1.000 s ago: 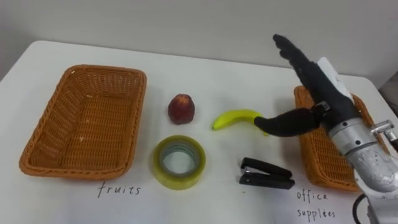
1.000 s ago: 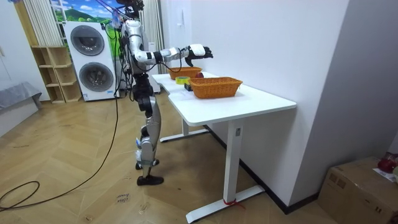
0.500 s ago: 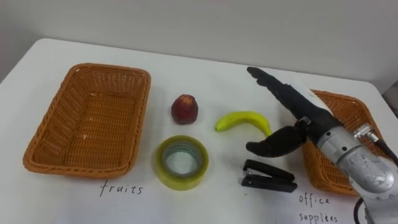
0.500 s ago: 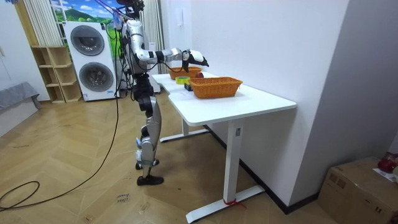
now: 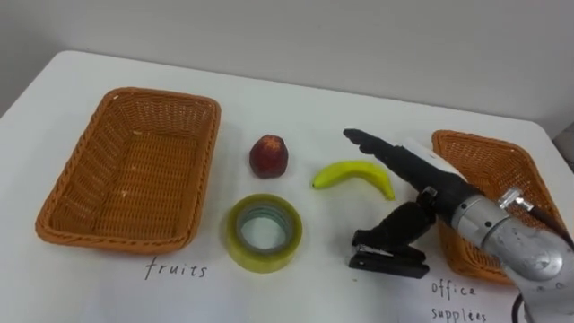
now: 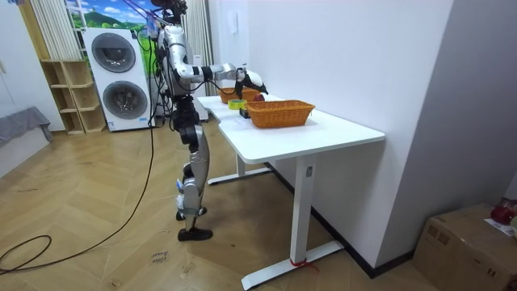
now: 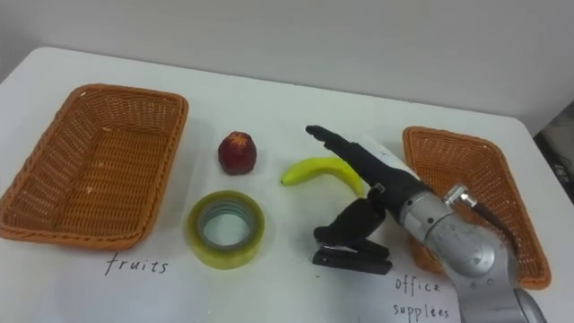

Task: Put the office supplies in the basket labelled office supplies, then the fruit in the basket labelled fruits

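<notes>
Left eye view: nothing sorted. Fruit basket (image 5: 204, 170) at left and office basket (image 5: 502, 166) at right are both empty. Red fruit (image 5: 268, 156), banana (image 5: 345, 171), tape roll (image 5: 262, 233) and stapler (image 5: 387, 262) sit mid-frame on the desk (image 5: 296, 108). Right hand (image 5: 429, 184) is spread, fingers over the banana, thumb by the stapler, holding nothing.

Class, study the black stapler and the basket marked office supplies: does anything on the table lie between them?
Nothing visible does. The stapler lies just left of the office supplies basket, and the tabletop seen between them is bare. The right hand hangs open above the stapler; the banana lies farther back, off that path.
</notes>
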Tool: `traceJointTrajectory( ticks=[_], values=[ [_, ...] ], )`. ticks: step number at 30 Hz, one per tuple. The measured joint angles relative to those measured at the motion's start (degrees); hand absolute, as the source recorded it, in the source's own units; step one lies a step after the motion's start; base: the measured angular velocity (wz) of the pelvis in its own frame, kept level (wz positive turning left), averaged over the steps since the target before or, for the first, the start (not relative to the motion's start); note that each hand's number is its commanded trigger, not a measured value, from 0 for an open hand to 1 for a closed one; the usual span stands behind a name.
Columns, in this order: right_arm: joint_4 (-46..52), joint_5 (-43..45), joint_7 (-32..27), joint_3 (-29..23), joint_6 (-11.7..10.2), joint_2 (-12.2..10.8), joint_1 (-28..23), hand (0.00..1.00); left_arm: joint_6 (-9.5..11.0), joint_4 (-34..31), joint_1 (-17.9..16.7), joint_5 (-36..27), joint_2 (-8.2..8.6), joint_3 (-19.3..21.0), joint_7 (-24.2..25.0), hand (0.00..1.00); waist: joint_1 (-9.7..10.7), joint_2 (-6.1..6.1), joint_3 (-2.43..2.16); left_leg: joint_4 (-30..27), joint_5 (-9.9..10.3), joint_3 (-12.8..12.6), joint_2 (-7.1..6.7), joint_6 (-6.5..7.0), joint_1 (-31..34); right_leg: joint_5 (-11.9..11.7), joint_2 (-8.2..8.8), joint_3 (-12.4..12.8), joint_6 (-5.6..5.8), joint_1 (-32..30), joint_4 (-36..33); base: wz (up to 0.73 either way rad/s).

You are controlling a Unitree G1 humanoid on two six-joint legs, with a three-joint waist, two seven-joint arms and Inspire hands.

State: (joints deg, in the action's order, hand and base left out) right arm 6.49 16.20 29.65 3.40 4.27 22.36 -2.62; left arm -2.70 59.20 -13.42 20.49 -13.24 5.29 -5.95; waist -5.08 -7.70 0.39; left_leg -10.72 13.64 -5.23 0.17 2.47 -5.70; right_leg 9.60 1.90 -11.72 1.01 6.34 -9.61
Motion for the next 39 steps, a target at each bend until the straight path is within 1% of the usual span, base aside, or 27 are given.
traceJointTrajectory(
  ticks=[4, 8, 12, 14, 19, 35, 39],
  values=[
    [-1.60, 2.62, 2.57, 0.01, 1.96, 0.00, -0.60, 0.00, -1.04, -0.01, 0.12, 0.03, -0.01, 0.06, 0.11, 0.00, -0.26, -0.03, -0.03, 0.01, 0.00, -0.21, 0.01, 0.00, 0.01, 0.00, -0.02, 0.38, 0.00, -0.16, 0.00, -0.03],
    [-1.62, 3.97, 4.99, 0.00, 2.18, 0.00, -0.67, 0.00, -1.14, -0.02, 0.45, 0.07, -0.08, 0.12, 0.42, 0.00, -0.18, -0.05, -0.05, -0.02, 0.00, -0.33, 0.02, 0.00, 0.02, 0.00, -0.02, 0.46, 0.00, -0.18, -0.01, -0.01],
    [-2.08, 4.67, 7.36, 0.00, 3.39, 0.01, -0.67, 0.00, -1.15, 0.00, 0.98, 0.07, -0.20, 0.11, 0.49, 0.00, -0.27, -0.02, -0.03, -0.03, 0.00, -0.33, 0.02, 0.00, 0.02, 0.00, -0.01, 0.48, 0.00, -0.17, -0.02, 0.00],
    [-2.39, 4.66, 8.25, 0.00, 3.44, 0.03, -0.67, 0.00, -1.22, 0.00, 1.02, 0.07, -0.25, 0.11, 0.48, 0.00, -0.24, 0.02, -0.02, -0.04, 0.00, -0.33, 0.02, 0.00, 0.03, 0.00, -0.02, 0.49, 0.00, -0.22, -0.04, 0.00],
    [-3.25, 5.15, 9.91, 0.00, 4.59, 0.03, -0.67, 0.00, -2.09, 0.01, 1.32, 0.06, -0.36, 0.11, 0.47, 0.00, -0.24, 0.08, 0.01, 0.01, 0.00, -0.33, 0.01, 0.00, 0.10, 0.00, -0.02, 0.42, 0.00, -0.34, -0.06, 0.00],
    [-3.50, 7.08, 10.61, -0.01, 4.57, -0.01, -0.67, 0.00, -2.19, -0.02, 1.37, 0.06, -0.43, 0.11, 0.43, 0.00, -0.29, 0.01, -0.05, 0.07, 0.00, -0.35, 0.00, 0.00, 0.12, 0.00, -0.03, 0.38, 0.00, -0.38, -0.09, 0.00],
    [-3.08, 9.18, 11.32, -0.01, 4.59, -0.01, -0.67, 0.00, -2.33, -0.03, 1.32, 0.07, -0.42, 0.12, 0.43, 0.00, -0.29, -0.15, -0.17, 0.07, 0.00, -0.34, 0.01, 0.00, 0.17, 0.00, -0.04, 0.56, 0.00, -0.41, -0.11, 0.00]
  ],
)
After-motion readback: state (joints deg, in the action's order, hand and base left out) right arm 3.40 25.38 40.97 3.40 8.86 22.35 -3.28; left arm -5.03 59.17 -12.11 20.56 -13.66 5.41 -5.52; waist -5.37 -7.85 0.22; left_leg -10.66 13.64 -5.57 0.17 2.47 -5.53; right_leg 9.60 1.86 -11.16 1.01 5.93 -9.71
